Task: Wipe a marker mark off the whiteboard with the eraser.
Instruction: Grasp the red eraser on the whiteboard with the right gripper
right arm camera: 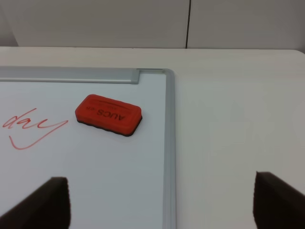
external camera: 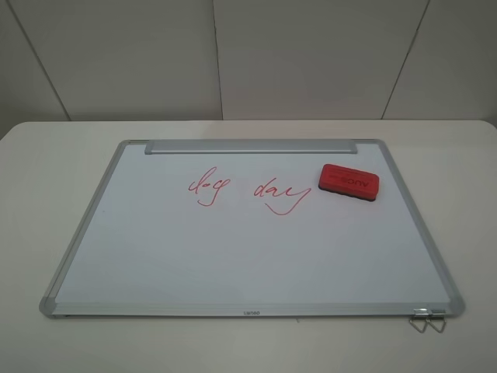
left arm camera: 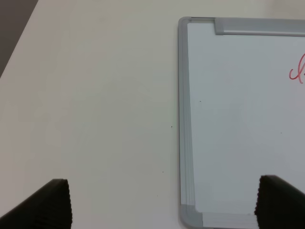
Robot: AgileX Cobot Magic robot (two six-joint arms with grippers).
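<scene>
The whiteboard (external camera: 233, 256) lies flat on the table. The marker mark, a thin red cursive "dog" (external camera: 210, 186), is on its far middle-left; only its first stroke (left arm camera: 298, 74) shows in the left wrist view. The red eraser (external camera: 349, 182) rests on the board near the far right corner, apart from both grippers. In the right wrist view the eraser (right arm camera: 108, 114) lies ahead of my open right gripper (right arm camera: 161, 202), which straddles the board's right frame. My left gripper (left arm camera: 164, 205) is open over the board's left frame, nothing between its fingers. Neither arm shows in the exterior high view.
A second red word, "day" (external camera: 279, 194) with a swoosh, sits between the mark and the eraser. A silver strip (external camera: 252, 146) runs along the board's far edge. Small metal clips (external camera: 427, 320) hang at the front right corner. The white table (external camera: 46, 171) surrounds the board.
</scene>
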